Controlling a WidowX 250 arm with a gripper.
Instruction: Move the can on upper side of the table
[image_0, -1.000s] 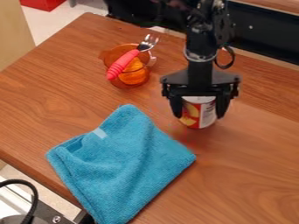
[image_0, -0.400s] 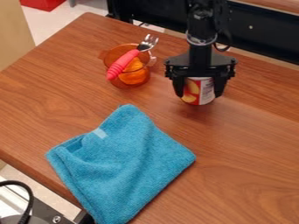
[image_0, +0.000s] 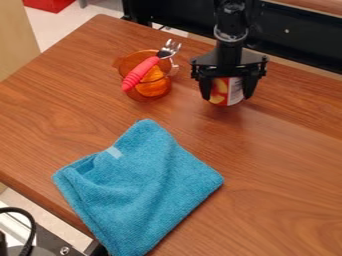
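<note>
The black gripper (image_0: 226, 96) hangs over the upper right part of the wooden table (image_0: 280, 165), its two fingers on either side of the can and closed against it. The can (image_0: 226, 91), with a red, yellow and white label, stands upright between them, its top hidden under the gripper body. Whether its base touches the table I cannot tell for sure.
Left of the can is an orange transparent pot (image_0: 152, 89) with a red-handled fork (image_0: 142, 72) lying across it. A folded blue towel (image_0: 140, 187) covers the lower left middle of the table. Behind the far edge runs a black panel (image_0: 300, 37).
The gripper and the can between its fingers have moved toward the table's far edge, up in the view. Pot, fork and towel stayed where they were.
</note>
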